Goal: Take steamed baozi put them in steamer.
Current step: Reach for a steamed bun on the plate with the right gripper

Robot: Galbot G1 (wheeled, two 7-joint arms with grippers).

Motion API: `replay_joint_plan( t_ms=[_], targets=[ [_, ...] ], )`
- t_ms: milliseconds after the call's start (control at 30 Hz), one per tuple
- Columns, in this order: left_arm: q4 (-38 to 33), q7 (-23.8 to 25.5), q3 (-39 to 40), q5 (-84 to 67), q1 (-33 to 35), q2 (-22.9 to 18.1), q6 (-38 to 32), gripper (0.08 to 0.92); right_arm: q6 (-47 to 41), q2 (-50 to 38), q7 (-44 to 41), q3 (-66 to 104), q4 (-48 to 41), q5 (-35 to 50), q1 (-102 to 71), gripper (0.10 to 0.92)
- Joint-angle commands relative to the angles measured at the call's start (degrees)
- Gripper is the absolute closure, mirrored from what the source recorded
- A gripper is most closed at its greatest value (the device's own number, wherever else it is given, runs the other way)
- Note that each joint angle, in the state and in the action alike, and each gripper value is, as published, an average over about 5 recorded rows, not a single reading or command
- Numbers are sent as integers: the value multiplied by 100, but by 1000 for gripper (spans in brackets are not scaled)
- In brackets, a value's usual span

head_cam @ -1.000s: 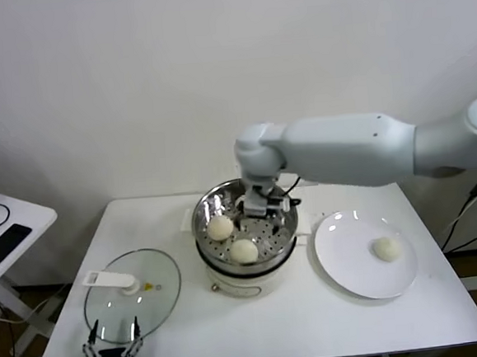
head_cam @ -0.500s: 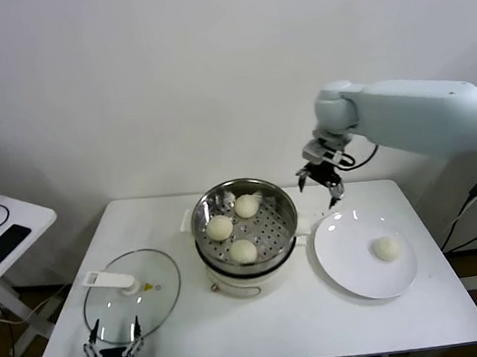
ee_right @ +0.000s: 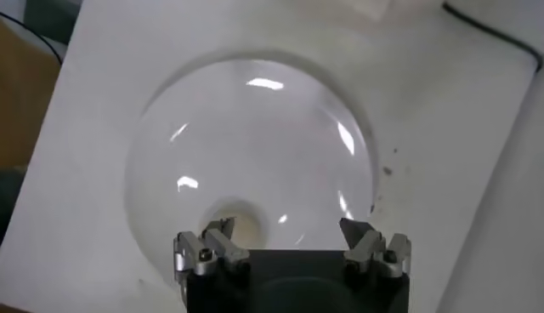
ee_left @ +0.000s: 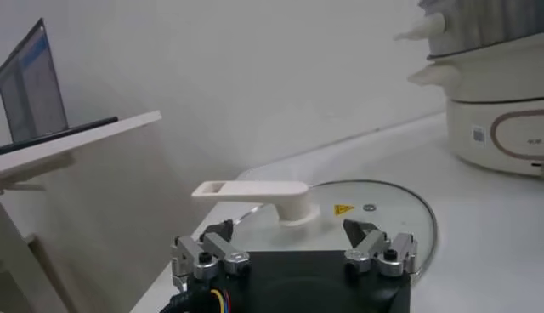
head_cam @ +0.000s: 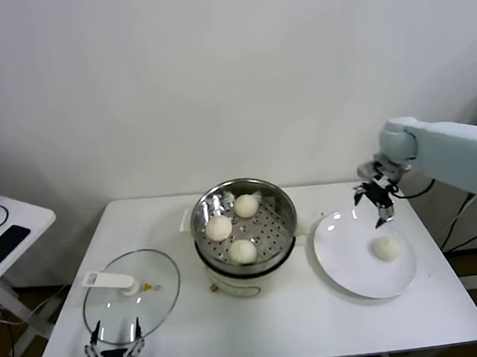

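While your right pincer (head_cam: 376,201) hangs released over the glossy white plate (head_cam: 353,269), one smooth domed bun (head_cam: 385,248) lies there. Your left pincer (head_cam: 113,348) idles spread by the glass lid (head_cam: 153,305).

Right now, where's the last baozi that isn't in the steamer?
In the head view the last baozi lies on the white plate to the right of the steamer, with the open right hand hovering just above it.

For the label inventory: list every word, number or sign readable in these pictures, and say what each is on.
No text can be read anywhere.
Glass lid: small yellow warning-triangle sticker; any print is too small to read.
Steamer base: small grey label, too blurred to read.
Steamer base: an oval outline panel, no legible marking.
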Motion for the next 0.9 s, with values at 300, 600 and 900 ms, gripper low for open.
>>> replay_joint_plan(
  t_ms=[300, 600, 900],
  targets=[
    [7, -17, -13, 76, 14, 11, 3, 177, -192, -380, 191, 975, -722, -793, -1558, 203],
    [18, -15, -24, 89, 20, 17, 1, 177, -192, -337, 210, 1447, -932, -995, -1958, 203],
    [22, -14, -20, 88, 7, 18, 1, 177, -204, -292, 226, 1561, -954, -1065, -1986, 203]
  ],
)
